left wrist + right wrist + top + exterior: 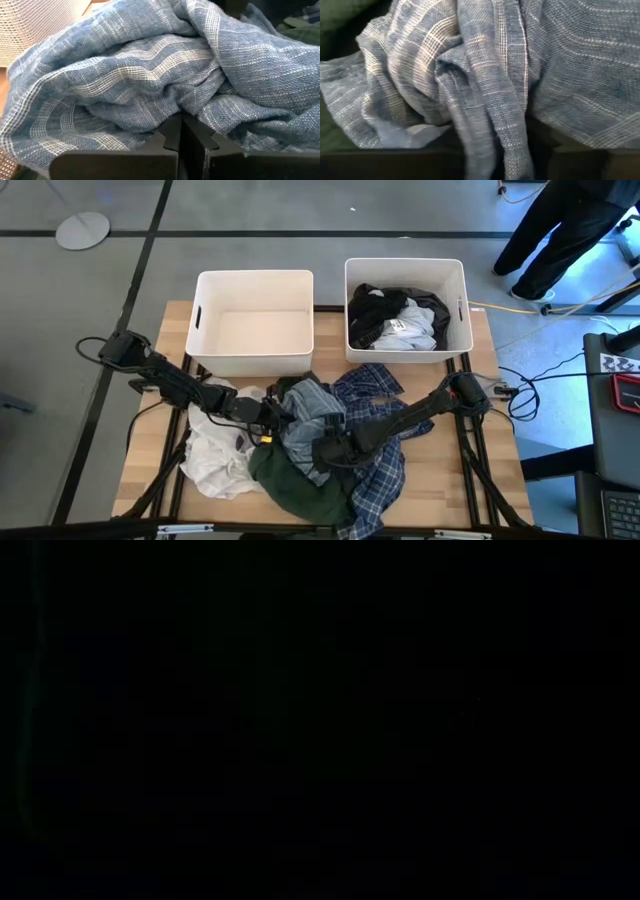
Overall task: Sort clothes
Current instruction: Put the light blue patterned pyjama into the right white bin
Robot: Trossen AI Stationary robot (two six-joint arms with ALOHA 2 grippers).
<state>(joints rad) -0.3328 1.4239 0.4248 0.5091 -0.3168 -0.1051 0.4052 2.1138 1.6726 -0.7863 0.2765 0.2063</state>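
Grey floor surrounds a wooden tabletop (150, 450) that carries two white bins at its far edge: the left bin (254, 283) holds nothing visible, while the right bin (404, 272) already contains dark and white garments (398, 317). In front of the bins a heap of clothes is spread across the middle of the tabletop. A white garment (215, 455) lies on the left of the heap, a dark green garment (300, 485) at the near edge, a navy-and-white plaid shirt (385, 455) on the right, and a pale grey-blue shirt (310, 415) with fine white woven stripes is bunched in soft folds on top at the centre. The left claw (272, 415) reaches in from the left and presses into this grey-blue shirt (150, 75); its dark fingers (170, 137) stand almost together, pinching a fold of the cloth. The right claw (328, 448) comes in from the right, buried in the same shirt (485, 75), whose fabric drapes down over it; it is partly open, but I cannot tell just how far. A person stands at the room's far right corner (560, 230). The low view is entirely dark.
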